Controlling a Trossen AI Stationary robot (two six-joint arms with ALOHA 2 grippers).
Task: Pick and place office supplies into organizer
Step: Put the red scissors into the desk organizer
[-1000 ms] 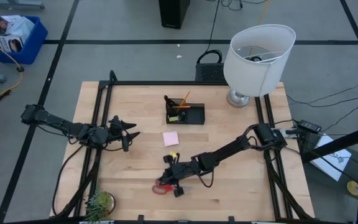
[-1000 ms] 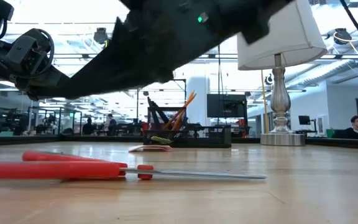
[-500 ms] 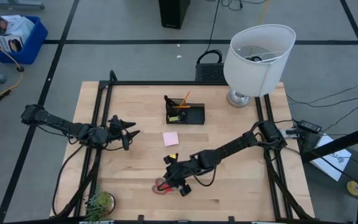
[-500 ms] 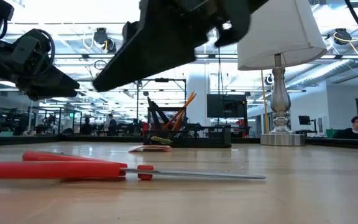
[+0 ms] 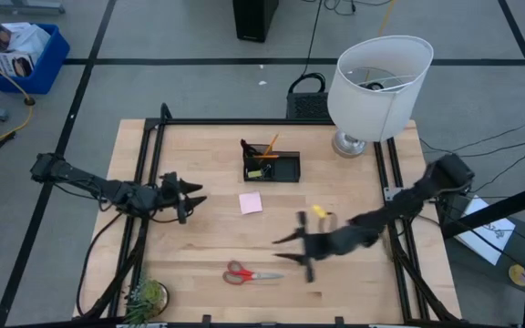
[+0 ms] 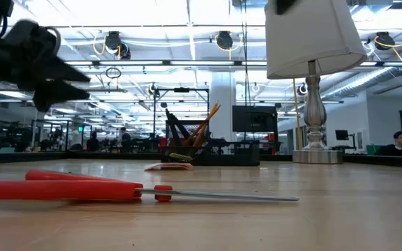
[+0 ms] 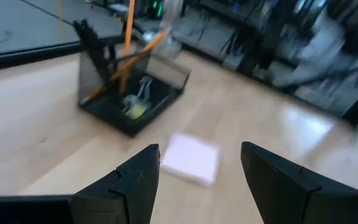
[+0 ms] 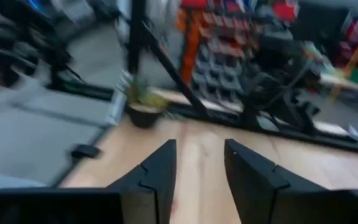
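Observation:
The red-handled scissors (image 5: 249,272) lie flat on the table near its near edge; they also show in the low view (image 6: 82,189). The pink sticky-note pad (image 5: 251,202) lies flat at the table's middle, also in the left wrist view (image 7: 191,158). The black organizer (image 5: 272,164) stands behind it with pencils and pens upright in its cup section (image 7: 104,68). My right gripper (image 5: 285,244) hovers open and empty to the right of the scissors, blurred; its wrist view (image 8: 197,171) shows the gap. My left gripper (image 5: 194,191) is open at the left, pointing at the pad (image 7: 197,180).
A big white lampshade on a metal base (image 5: 376,82) stands at the far right corner. A small green plant (image 5: 146,299) sits at the near left corner. Black rails (image 5: 144,210) run along the table's sides. Bare wood lies between the pad and the scissors.
My right gripper has swung from above the scissors toward the table's right edge and out of the low view. The scissors lie on the table where they were. My left arm has just begun to move.

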